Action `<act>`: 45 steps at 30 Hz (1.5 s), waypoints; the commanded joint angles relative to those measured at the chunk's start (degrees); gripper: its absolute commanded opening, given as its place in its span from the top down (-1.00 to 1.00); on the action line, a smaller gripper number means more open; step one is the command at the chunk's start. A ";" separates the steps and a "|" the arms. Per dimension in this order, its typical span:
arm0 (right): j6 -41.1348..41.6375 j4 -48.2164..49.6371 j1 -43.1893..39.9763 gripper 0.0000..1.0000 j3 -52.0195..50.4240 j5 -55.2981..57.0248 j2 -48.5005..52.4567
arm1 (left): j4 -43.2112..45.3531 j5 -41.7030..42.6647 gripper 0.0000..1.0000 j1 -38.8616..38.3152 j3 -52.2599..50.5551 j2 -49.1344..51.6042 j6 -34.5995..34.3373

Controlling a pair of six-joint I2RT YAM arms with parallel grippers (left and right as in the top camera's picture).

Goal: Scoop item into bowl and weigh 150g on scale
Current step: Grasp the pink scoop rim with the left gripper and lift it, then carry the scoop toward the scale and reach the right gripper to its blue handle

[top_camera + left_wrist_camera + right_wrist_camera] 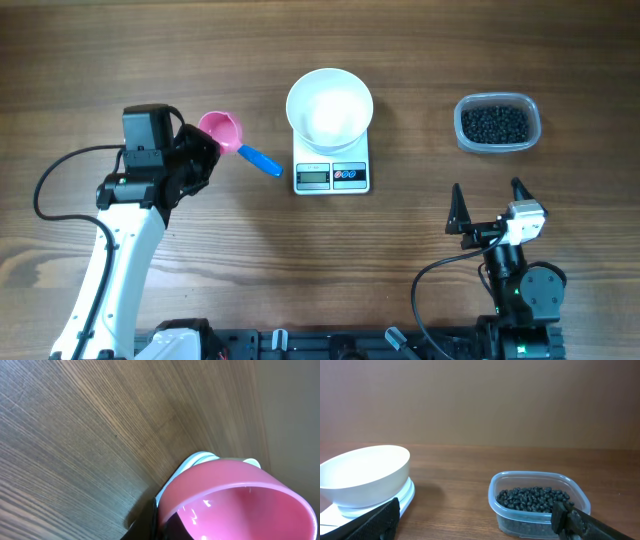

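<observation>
Left jaws are squeezed together, right up against the pink cup of the scoop (222, 130). I cannot tell if they pinch its rim. The scoop's long way runs from the cup at 10 o'clock to the blue handle at 4 o'clock. The handle points away from these jaws, toward the scale (332, 175).

Right jaws are wide apart and hold nothing. The little black beads (494, 124) lie in a clear tub (497, 98) at 12 o'clock from the right jaws, close by.

From the left jaws the tub is far off at 3 o'clock, past the white bowl (329, 103). The bowl sits on the scale in the middle of the desk (120, 50) and looks empty.

I think the scoop must cross over to the tub first. The right arm is the nearer one to it.
</observation>
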 commanded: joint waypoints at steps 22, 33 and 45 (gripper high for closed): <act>-0.07 0.13 0.22 -1.00 -0.15 -0.96 -0.31 | 2.60 0.50 0.92 0.31 0.83 -4.00 -3.54; 63.60 0.13 0.22 -0.99 -0.15 -1.38 -0.31 | 2.03 0.74 0.92 0.28 0.81 -5.22 -6.62; 117.98 -0.07 0.22 -1.00 -0.13 0.87 -0.26 | 0.13 2.62 0.92 0.24 0.81 -5.27 -9.46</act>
